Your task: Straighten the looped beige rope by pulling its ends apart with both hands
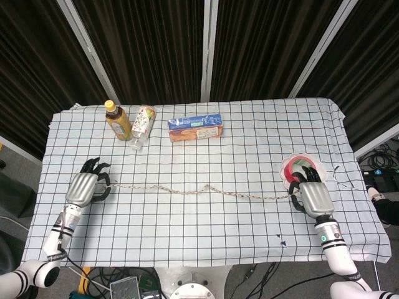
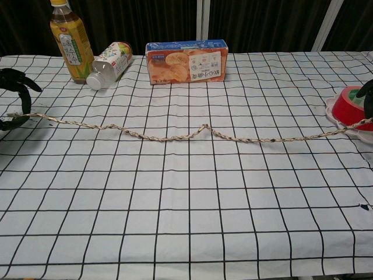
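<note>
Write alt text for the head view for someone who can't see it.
A beige rope lies nearly straight across a checked table, its ends held by the left hand and the right hand, with only a small kink mid-span. At the back stand a tea bottle, a bottle on its side and a cracker box; red tape sits by the right hand.

Print on box (image 2: 186, 60), bottle (image 2: 70, 41), lying bottle (image 2: 110, 59), none legible
</note>
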